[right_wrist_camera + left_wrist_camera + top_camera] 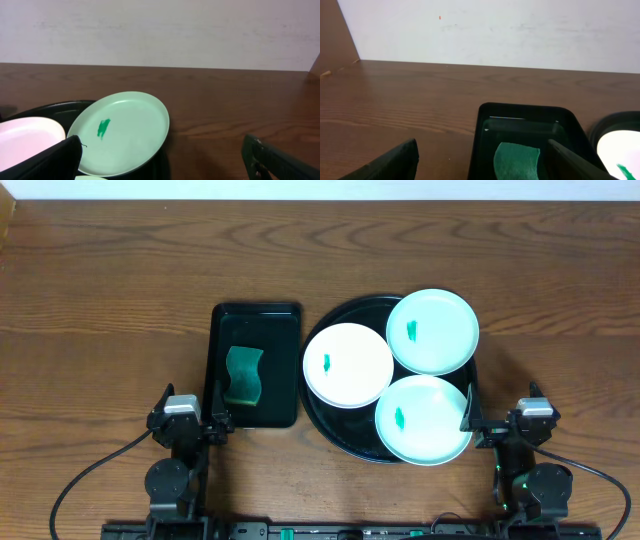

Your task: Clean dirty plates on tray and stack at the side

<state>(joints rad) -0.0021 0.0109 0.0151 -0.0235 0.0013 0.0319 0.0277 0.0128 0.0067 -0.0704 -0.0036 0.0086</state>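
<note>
Three plates lie on the round black tray (322, 412): a white plate (350, 370) at the left, a mint plate (440, 340) at the back right and a mint plate (430, 425) at the front. Each bears a small green smear. My left gripper (188, 423) is open and empty at the front left, next to the sponge tray. My right gripper (508, 423) is open and empty at the front right, just right of the front mint plate. The right wrist view shows the back mint plate (125, 135), the white plate's edge (25, 137) and my open fingers (165, 165).
A rectangular black tray (280, 350) holding a green sponge (243, 375) stands left of the round tray. The left wrist view shows it (520, 115) with the sponge (517, 160) between my open fingers (482, 165). A white wall runs behind the table.
</note>
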